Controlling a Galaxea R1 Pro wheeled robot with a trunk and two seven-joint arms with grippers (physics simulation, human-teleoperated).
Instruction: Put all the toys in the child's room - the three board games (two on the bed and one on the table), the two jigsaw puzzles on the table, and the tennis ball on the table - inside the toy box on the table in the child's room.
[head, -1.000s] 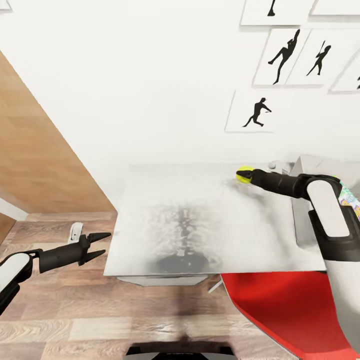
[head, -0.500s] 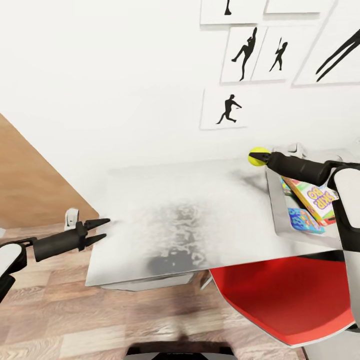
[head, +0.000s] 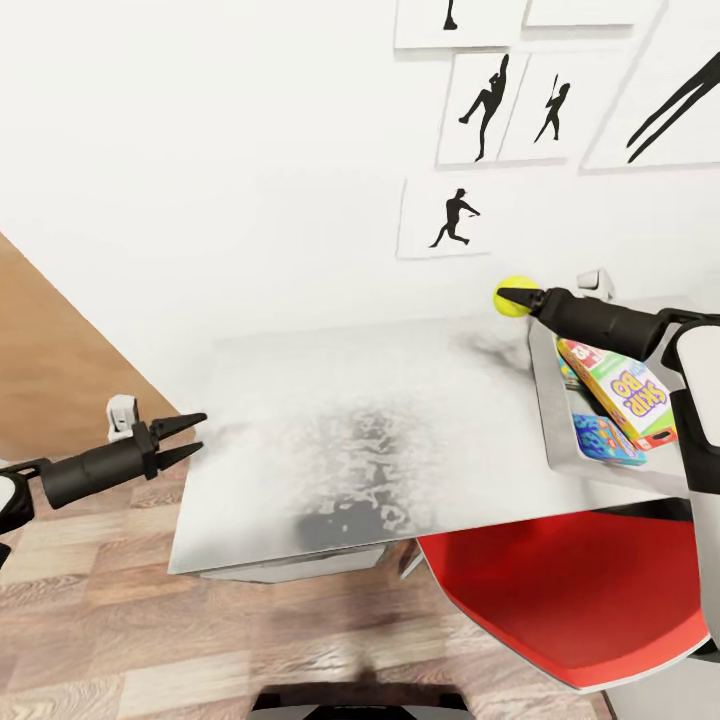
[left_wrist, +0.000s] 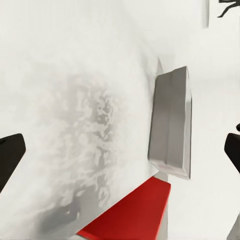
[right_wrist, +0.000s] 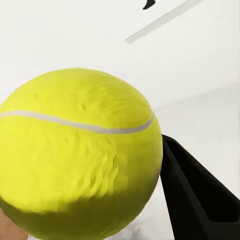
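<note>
A: Where do we have the tennis ball (head: 515, 297)?

B: We grip it in our right end effector (head: 508, 298), lifted above the worktop (head: 330, 440), near the far-left corner of the toy box (head: 548, 400). Up close, one black finger (right_wrist: 197, 195) presses its side.

A: What lies in the toy box?

B: A Skip-Bo box (head: 620, 389) lies tilted over a blue box (head: 605, 438).

A: And our left end effector (head: 180, 437)?

B: It hangs open and empty at the worktop's left edge, over the wood floor (head: 120, 600). A red chair (head: 560, 590) sits below the toy box.
</note>
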